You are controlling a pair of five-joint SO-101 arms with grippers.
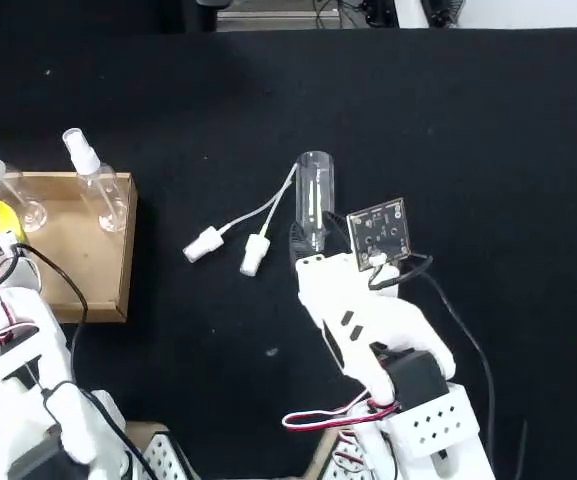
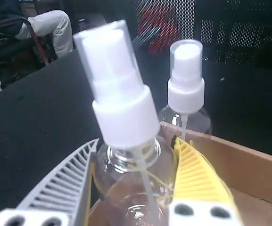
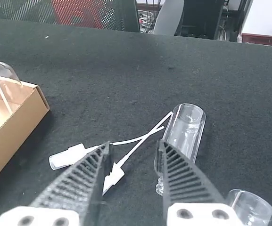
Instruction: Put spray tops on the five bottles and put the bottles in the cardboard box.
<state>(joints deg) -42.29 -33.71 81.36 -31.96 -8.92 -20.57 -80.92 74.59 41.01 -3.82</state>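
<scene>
Two capped bottles upright in cardboard box; near bottle apparently clamped in L hand. R hand open, empty, beside uncapped bottle lying on bench w/ loose spray tops.

Two capped bottles upright in cardboard box, uncapped bottle lying beside two loose spray tops
</scene>
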